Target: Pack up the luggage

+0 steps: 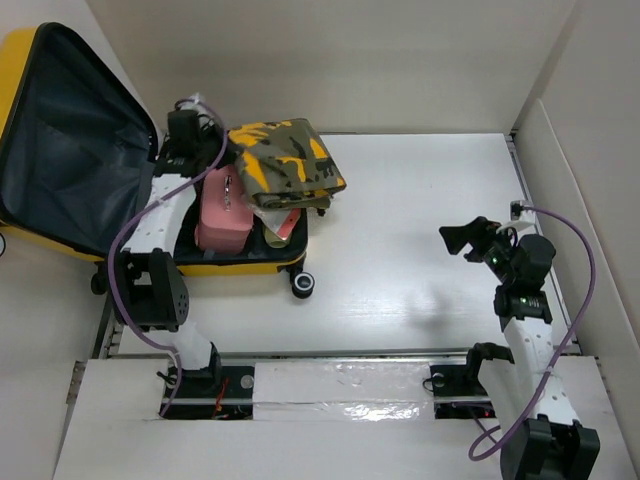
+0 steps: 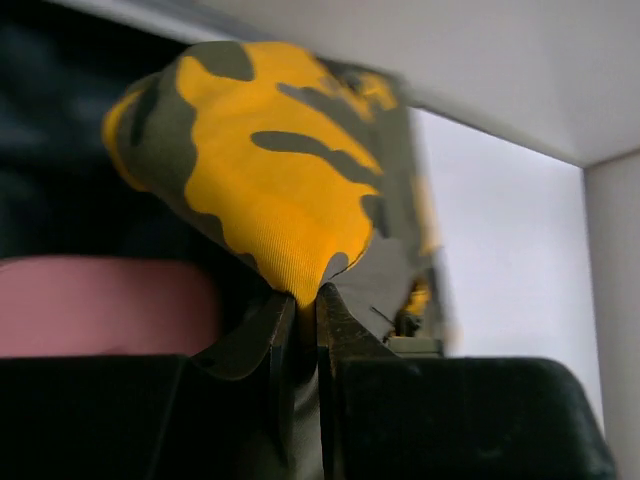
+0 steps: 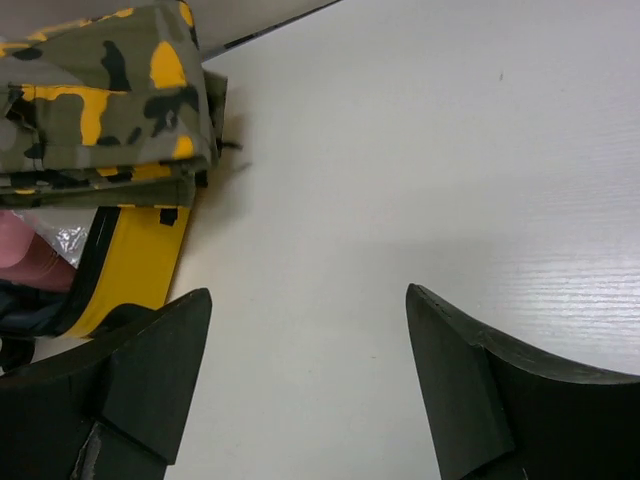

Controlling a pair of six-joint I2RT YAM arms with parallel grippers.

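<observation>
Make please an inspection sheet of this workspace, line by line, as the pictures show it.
Surface: white table, wood grain visible, no spills seen.
Job's things: luggage lies open at the far left, lid propped back; a pink case sits inside; a folded camouflage garment overhangs its right edge.
Clutter: nothing seen.
Grippers: left pincer is shut on a corner of the camouflage garment; right pincer is open over bare table, holding nothing.
Cables: a purple cable loops beside the left arm, another beside the right arm.
Surroundings: plain white walls on three sides.
</observation>
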